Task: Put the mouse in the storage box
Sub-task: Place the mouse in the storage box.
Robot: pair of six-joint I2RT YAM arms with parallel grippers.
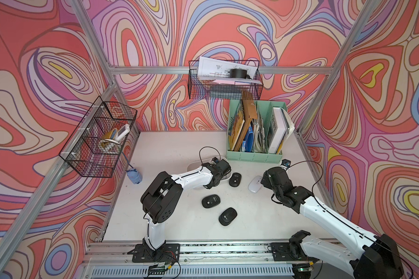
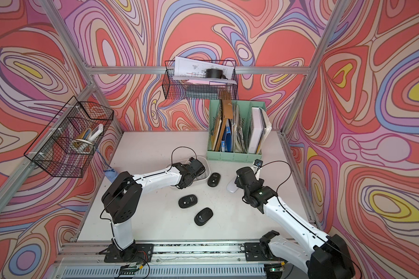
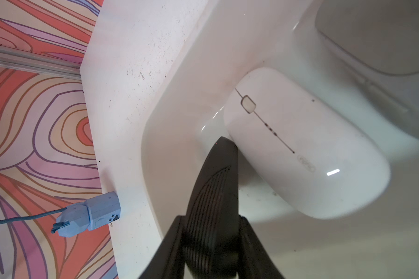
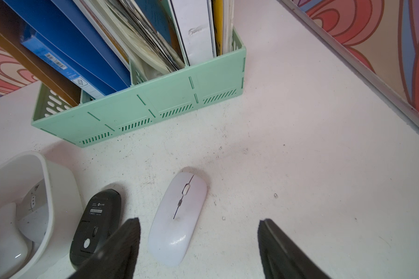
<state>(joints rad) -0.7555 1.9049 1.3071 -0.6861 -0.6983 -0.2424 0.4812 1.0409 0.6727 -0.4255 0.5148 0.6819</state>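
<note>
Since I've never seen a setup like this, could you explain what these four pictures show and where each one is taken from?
These are two robot arms mounted beside a table, each ending in two-fingered jaws. Two pictures look down from overhead and are nearly identical. The other two come from cameras on each arm's wrist. On the table lie three black mice, a white mouse, a white storage box and a mint file organizer. The left arm reaches into the box, jaws closed on a black mouse beside another white mouse lying inside. The right arm hovers over the white mouse on the table, jaws open.
</note>
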